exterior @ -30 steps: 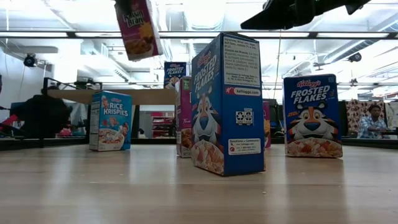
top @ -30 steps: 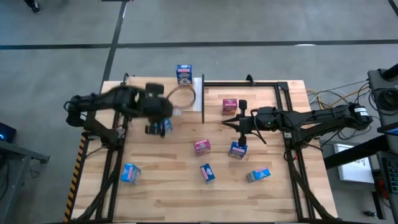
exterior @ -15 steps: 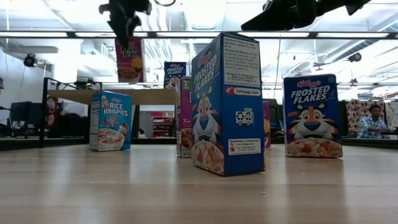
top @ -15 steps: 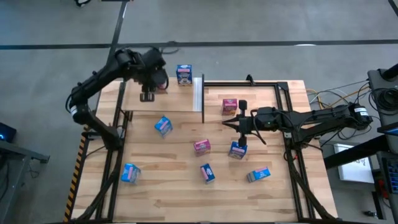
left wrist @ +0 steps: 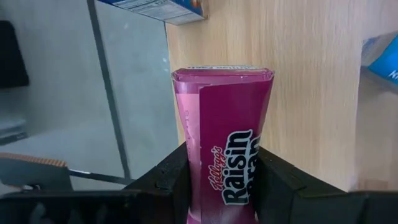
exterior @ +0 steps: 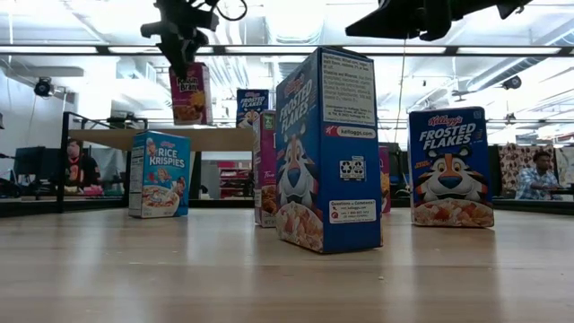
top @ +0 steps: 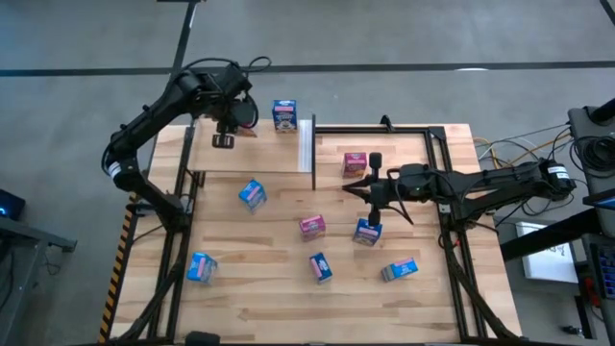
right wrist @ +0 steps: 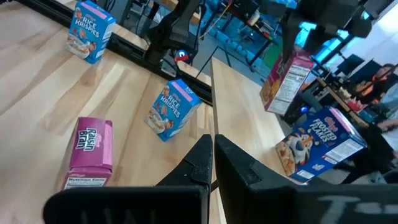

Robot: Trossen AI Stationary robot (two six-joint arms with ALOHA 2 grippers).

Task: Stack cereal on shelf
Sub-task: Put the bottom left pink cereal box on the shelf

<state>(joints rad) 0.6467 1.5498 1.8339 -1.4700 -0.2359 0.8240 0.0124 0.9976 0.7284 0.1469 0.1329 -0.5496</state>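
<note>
The pink Raisin Bran box point(left wrist: 225, 155) is hanging upright, long axis vertical, above the shelf point(top: 274, 154) near the middle of its far edge; your left gripper point(top: 224, 140) is clamping it, and the set-down lies straight below. Your right gripper point(top: 370, 189), fingers closed and empty, is waiting mid-table.

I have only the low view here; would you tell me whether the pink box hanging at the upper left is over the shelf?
Observer: Yes. The left wrist view shows the left gripper clamped on the pink box above the shelf, close to the edge, with floor beside it.
Operator: Thank you. What is the right gripper doing?
Observer: The right wrist view shows the right gripper shut and empty above the table, facing the shelf.
</note>
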